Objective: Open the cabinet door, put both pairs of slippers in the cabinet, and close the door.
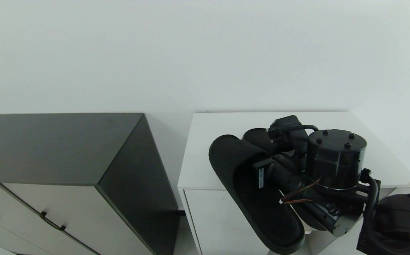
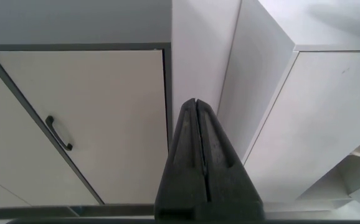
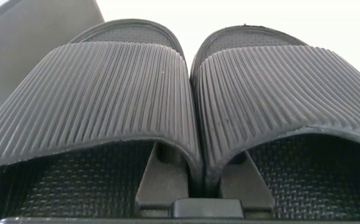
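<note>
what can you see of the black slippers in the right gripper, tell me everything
The black slippers are a pair of slides, rubbery looking, with broad ribbed straps and dimpled footbeds. They sit side by side with their inner edges pressed together. The right gripper pinches those edges, one finger under each strap. In the head view the pair hangs tilted, one end high and the other low, in front of the white cabinet. No contact shows other than the gripper.

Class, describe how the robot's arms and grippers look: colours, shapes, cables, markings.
The black right arm has a cylindrical bolt-topped joint, a white label, reddish wires and a black cable. The left gripper has two dark-grey tapered fingers.
</note>
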Controlling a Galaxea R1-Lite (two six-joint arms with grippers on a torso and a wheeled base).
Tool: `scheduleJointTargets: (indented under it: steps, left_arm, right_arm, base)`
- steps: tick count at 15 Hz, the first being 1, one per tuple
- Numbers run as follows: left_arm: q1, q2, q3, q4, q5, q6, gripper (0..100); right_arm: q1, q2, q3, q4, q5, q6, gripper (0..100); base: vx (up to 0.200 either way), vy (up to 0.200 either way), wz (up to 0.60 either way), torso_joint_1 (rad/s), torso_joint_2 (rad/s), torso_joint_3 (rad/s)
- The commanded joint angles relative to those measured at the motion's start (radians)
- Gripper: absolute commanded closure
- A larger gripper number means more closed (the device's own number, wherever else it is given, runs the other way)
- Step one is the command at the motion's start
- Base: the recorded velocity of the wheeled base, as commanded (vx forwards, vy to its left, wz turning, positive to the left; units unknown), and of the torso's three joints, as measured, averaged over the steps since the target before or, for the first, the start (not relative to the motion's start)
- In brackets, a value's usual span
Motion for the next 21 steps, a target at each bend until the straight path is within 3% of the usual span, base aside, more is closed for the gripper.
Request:
scheduleJointTargets:
  steps: [1,12,21]
  left_arm:
    - [0.000,0.000,0.000,0.000,0.000,-0.001,100]
    - [0.000,0.000,0.000,0.000,0.003,-0.001,100]
    - [0.000,0.000,0.000,0.000,0.003,-0.002,100]
  right_arm:
    - [0.003,0.006,0.004,-0.003,-0.001,0.001,100]
    - [-0.010,0.001,0.033,-0.006,0.032,0.010,100]
    - [-0.009,0.000,0.045,-0.032,0.030,0.002,100]
  base:
    - [-0.200,0.000,0.00,0.002,0.00,0.002]
    - [-0.200,0.000,0.00,0.002,0.00,0.001]
    - [0.000,0.000,0.00,0.000,0.00,0.000]
